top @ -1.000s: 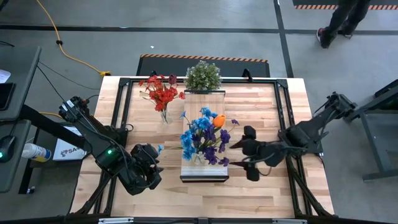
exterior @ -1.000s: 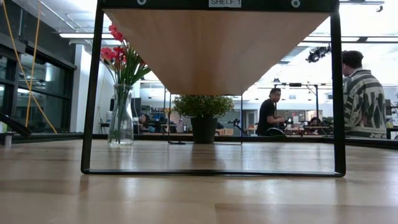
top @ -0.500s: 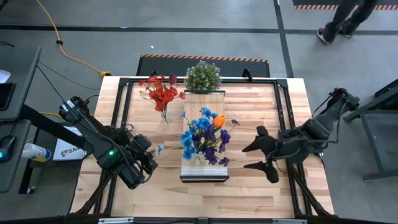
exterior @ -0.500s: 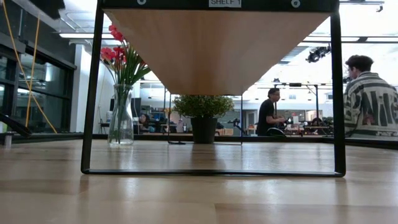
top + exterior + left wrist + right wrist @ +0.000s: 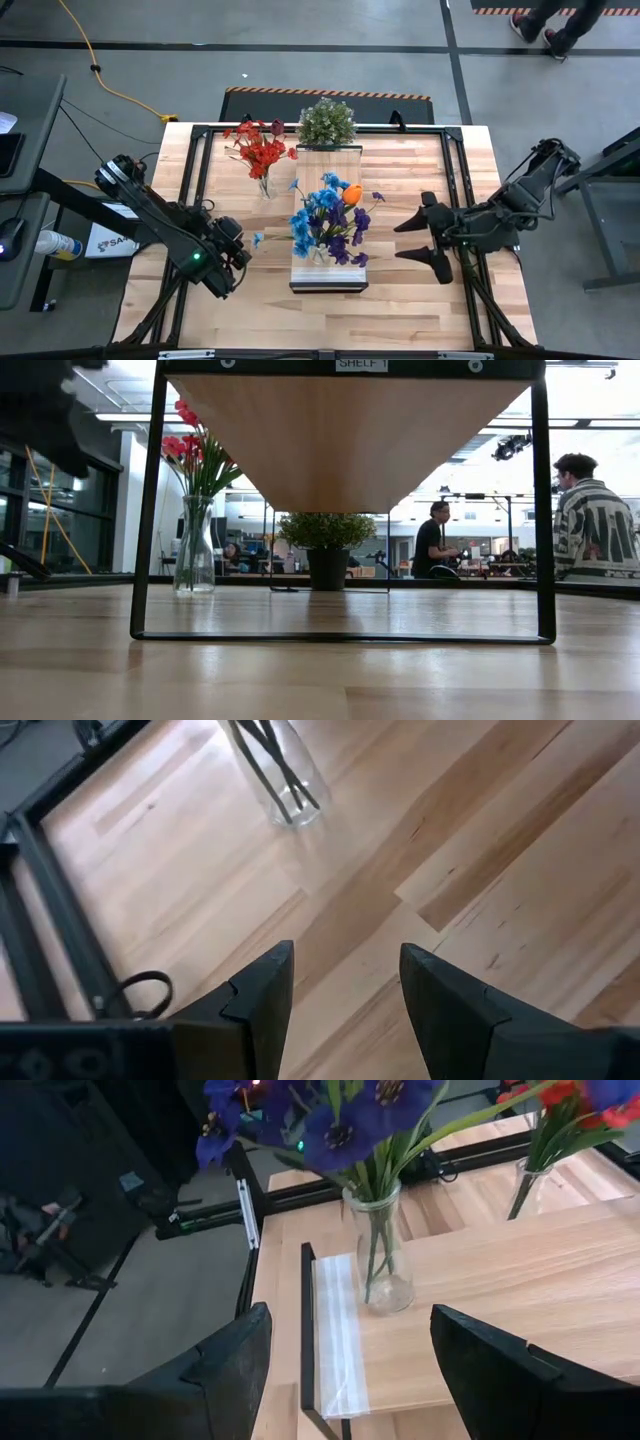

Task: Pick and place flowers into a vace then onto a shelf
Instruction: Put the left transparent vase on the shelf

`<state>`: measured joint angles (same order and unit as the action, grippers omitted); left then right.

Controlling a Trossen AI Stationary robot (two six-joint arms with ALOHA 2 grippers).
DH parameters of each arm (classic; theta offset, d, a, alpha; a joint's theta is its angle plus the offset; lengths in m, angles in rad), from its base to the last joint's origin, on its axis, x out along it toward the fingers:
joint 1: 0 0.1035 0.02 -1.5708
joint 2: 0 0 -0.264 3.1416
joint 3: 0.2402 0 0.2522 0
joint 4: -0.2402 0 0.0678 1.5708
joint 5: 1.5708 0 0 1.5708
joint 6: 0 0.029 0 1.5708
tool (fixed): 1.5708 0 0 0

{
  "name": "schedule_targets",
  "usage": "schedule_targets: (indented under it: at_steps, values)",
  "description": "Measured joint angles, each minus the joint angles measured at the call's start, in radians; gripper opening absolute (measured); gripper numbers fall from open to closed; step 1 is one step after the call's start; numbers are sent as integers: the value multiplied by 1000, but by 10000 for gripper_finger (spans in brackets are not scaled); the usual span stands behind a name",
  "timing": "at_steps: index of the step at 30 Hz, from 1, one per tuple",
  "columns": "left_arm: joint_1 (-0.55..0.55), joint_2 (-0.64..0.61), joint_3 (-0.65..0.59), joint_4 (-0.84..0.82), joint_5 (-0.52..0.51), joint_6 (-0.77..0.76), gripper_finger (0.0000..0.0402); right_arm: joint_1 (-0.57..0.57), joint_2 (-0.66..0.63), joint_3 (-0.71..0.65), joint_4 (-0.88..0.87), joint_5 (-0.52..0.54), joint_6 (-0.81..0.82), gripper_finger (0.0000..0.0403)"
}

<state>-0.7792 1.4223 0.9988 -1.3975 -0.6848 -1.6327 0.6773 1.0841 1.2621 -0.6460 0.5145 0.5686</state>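
A glass vase of blue, purple and one orange flowers stands on the light wood shelf at the table's middle. A second glass vase with red flowers stands on the tabletop, just left of the shelf. My left gripper hangs open over bare table at the shelf's near left; its wrist view shows the red flowers' vase base ahead. My right gripper is open to the right of the shelf and faces the blue bouquet, well clear of it.
A bushy green potted plant stands at the shelf's far end. The shelf's black metal frame rises from the tabletop. Black rails run along the table's sides. People are in the room beyond.
My left gripper has sunk toward the table and tipped its fingers further down, still open; its dark arm now shows in the low view's upper left. My right gripper has drawn back from the shelf toward the table's right edge and risen slightly, still open. The flowers and vases have kept still.
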Motion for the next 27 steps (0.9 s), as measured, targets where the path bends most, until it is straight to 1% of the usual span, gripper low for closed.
schedule_targets:
  at_steps: [4, 7, 10, 14, 18, 23, 27]
  values:
    - [1, 0, -64, 63, -10, -12, 215, 0, -5, 0, 1, 27, -4, 261]
    - [1, 0, -91, 63, -34, -63, 215, 0, -5, 0, 15, 54, -17, 261]
    - [1, 0, -101, 58, -76, -108, 215, 0, -5, 0, 28, 74, -25, 261]
    - [1, 0, -110, 54, -142, -130, 215, 0, -5, 0, 30, 103, -27, 261]
    - [1, 0, -113, 44, -152, -130, 220, 0, -5, 0, 30, 126, -27, 261]
    - [1, 0, -113, 39, -182, -128, 236, -1, -5, 0, 30, 142, -27, 261]
    - [1, 0, -113, 38, -213, -99, 267, -10, -5, 0, 30, 142, -27, 261]
